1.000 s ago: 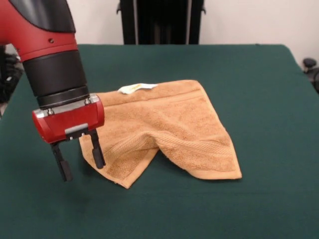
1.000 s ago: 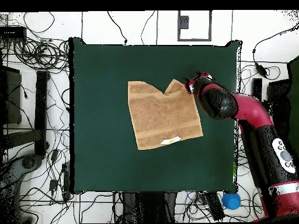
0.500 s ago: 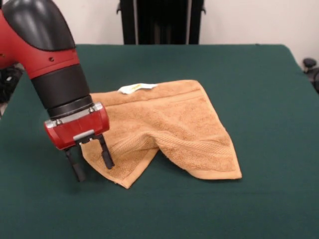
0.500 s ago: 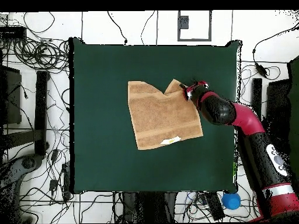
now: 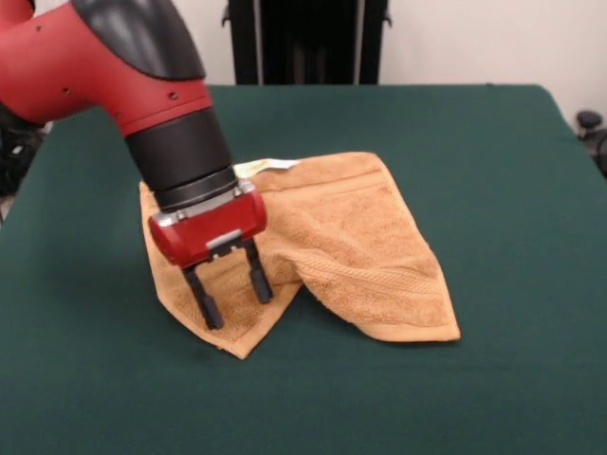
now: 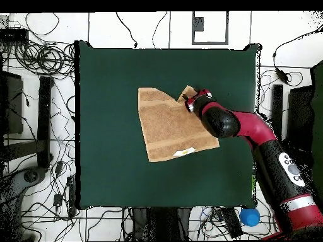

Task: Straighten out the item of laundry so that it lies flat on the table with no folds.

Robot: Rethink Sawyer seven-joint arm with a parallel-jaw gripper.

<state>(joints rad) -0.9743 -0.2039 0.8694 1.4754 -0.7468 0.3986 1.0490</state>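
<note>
From the front, the claw hangs tilted over the near-left corner of the towel, its two dark fingers spread apart with nothing between them. Their tips sit right at the cloth, apparently just touching it, on the flap that points toward the desk's near edge. The towel looks bunched up beside that corner, which I take to be the reason the claw is there: it is the fold that most needs pulling out. To the right of the claw the towel rises in a ridge and then drops to a second corner lying flat. Behind the claw, a small white tag peeks out by the arm. The green desk spreads wide on every side.

From above, the claw sits on the towel's notched edge, at the peak beside the dip. The rest of the towel spreads away from it, flat but crooked, in the middle of the desk. The tag lies at the opposite edge.
</note>
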